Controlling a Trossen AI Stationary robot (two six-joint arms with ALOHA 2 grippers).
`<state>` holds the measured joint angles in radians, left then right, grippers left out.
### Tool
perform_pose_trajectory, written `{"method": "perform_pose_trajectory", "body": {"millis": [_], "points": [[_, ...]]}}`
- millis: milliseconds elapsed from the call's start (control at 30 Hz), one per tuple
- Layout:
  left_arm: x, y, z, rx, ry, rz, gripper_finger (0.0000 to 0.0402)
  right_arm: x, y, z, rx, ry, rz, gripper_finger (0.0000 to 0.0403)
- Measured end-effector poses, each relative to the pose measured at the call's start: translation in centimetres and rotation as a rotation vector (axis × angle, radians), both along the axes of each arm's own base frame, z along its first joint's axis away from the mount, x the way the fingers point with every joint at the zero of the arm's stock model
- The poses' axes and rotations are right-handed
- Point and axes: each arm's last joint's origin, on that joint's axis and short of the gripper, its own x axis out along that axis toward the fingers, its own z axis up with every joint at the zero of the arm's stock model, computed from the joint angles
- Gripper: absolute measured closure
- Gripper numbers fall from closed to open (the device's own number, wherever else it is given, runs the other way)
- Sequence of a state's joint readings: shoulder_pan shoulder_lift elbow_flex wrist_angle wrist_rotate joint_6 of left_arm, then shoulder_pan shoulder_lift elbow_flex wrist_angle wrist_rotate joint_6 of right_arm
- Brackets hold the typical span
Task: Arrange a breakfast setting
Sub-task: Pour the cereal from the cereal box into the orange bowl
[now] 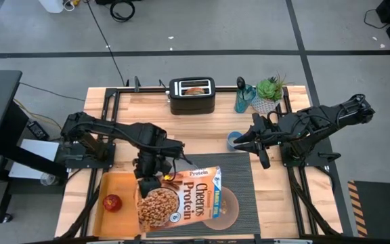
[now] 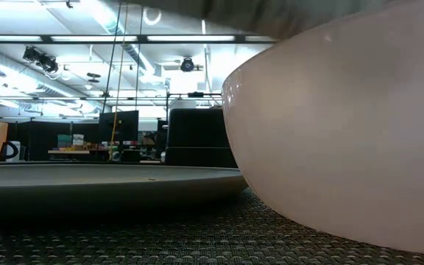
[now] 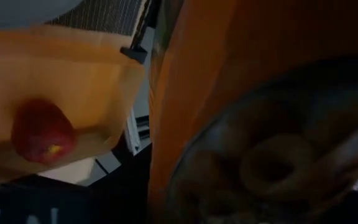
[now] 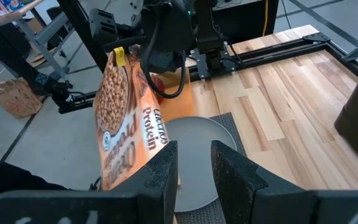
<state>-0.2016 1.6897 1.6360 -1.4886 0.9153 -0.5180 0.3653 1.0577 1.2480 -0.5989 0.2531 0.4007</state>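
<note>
The left gripper [image 1: 149, 181] holds a big cereal box [image 1: 179, 198] up over the grey plate [image 4: 194, 158], and its fingers are closed tight on the box's end by the cereal picture. The box is tipped, with one end near the orange tray [image 1: 117, 186] and the other over the bowl. The plate sits on the dark striped placemat [image 1: 242, 183]. In the low view, a pinkish bowl [image 2: 344, 132] rests on the placemat right beside the plate, but the box hides part of it from above. The red apple [image 1: 113, 202] lies in the tray, beside the plate. The black toaster [image 1: 192, 95] stands at the back of the tabletop, far from the plate, with something brown in its slot. The right gripper [image 4: 194, 163] waits over the back edge of the placemat, near a small blue cup [image 1: 233, 140]. Its fingers are a little apart and hold nothing. I think the step now is pouring cereal into the bowl. To do it well, the box's open end should sit right over the bowl, not over the plate. The tilt should grow slowly, so the cereal comes out a bit at a time. I cannot tell if any cereal is in the bowl yet. The box must stay well clear of the bowl's rim, or it may knock it. The grip must stay firm, because the box is big and could swing.
</note>
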Motion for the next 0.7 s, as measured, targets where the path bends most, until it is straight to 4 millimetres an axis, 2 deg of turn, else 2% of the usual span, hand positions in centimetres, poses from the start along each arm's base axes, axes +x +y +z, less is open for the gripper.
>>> {"method": "perform_pose_trajectory", "body": {"millis": [700], "points": [[0.11,0.79,0.01,0.000,0.006,0.021,0.0221,0.03,-0.02,0.03,-0.003,-0.005,-0.010,0.0300]]}}
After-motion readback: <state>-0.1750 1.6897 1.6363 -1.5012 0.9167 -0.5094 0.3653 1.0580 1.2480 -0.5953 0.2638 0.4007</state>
